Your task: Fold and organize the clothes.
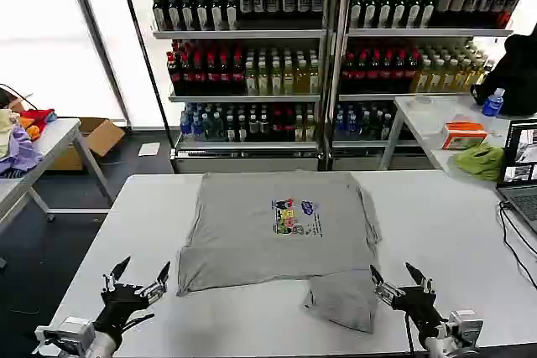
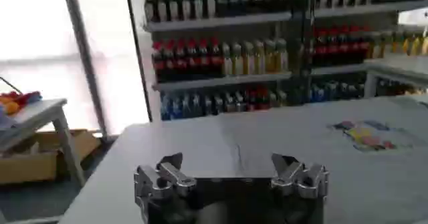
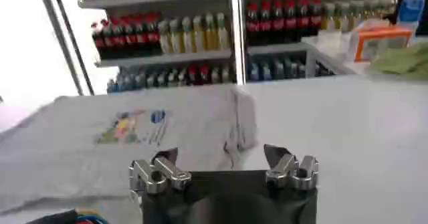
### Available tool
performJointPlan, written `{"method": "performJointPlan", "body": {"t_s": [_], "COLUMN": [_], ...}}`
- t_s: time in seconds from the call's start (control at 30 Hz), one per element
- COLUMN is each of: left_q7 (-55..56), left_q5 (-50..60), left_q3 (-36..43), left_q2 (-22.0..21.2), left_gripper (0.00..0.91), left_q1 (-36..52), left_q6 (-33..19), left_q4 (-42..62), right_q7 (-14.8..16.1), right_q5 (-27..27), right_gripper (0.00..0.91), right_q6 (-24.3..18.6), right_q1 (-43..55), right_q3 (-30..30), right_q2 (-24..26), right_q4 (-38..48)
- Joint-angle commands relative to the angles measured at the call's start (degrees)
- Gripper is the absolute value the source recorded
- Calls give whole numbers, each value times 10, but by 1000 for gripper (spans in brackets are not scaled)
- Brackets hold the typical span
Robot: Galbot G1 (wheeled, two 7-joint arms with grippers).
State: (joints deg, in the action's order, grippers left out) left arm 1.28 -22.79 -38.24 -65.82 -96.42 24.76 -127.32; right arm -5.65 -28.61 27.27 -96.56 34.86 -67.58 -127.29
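In the head view, a grey shirt (image 1: 277,232) lies flat in the middle of the white table (image 1: 453,232), print side up, with a sleeve sticking out toward the near edge at its near right. The left gripper (image 1: 138,278) waits at the near edge, just left of the shirt's lower left corner, fingers spread and holding nothing. The right gripper (image 1: 396,276) waits at the near right, beside the outstretched sleeve, also spread and empty.

In the left wrist view, the left gripper (image 2: 231,172) hangs over bare table, and the shirt (image 2: 374,145) lies further off.

In the right wrist view, the right gripper (image 3: 224,162) faces the shirt (image 3: 134,135), which shows its print and some wrinkles.

The cloth looks thin, light and limp, so I think it will sag and slide; pinching it at the hem corners or sleeve edges seems best.
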Motion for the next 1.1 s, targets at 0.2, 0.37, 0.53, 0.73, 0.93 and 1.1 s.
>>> {"method": "performJointPlan", "body": {"t_s": [0.2, 0.37, 0.53, 0.73, 0.93, 1.1], "left_q7": [62, 63, 62, 62, 63, 64], "left_q5": [-68, -64, -64, -62, -57, -30], "left_q3": [97, 110, 111, 118, 126, 147], "left_q2": [42, 39, 33, 23, 16, 10], "left_gripper": [907, 907, 907, 907, 121, 10], "left_q1": [72, 78, 80, 80, 81, 83], "left_q6": [61, 60, 59, 58, 50, 42], "left_q4": [78, 99, 107, 112, 111, 110], "right_q7": [-23, -27, -32, -35, -32, -31], "right_q5": [10, 9, 8, 5, -2, -7], "right_gripper": [907, 907, 907, 0, 0, 0], "right_q6": [31, 33, 35, 33, 26, 21], "right_q1": [-10, -11, -16, -19, -29, -31], "right_q3": [-35, -40, -42, -50, -56, -59], "right_q2": [-4, -7, -8, -10, -11, -13], "right_q4": [-5, 1, 4, 19, 23, 24]}}
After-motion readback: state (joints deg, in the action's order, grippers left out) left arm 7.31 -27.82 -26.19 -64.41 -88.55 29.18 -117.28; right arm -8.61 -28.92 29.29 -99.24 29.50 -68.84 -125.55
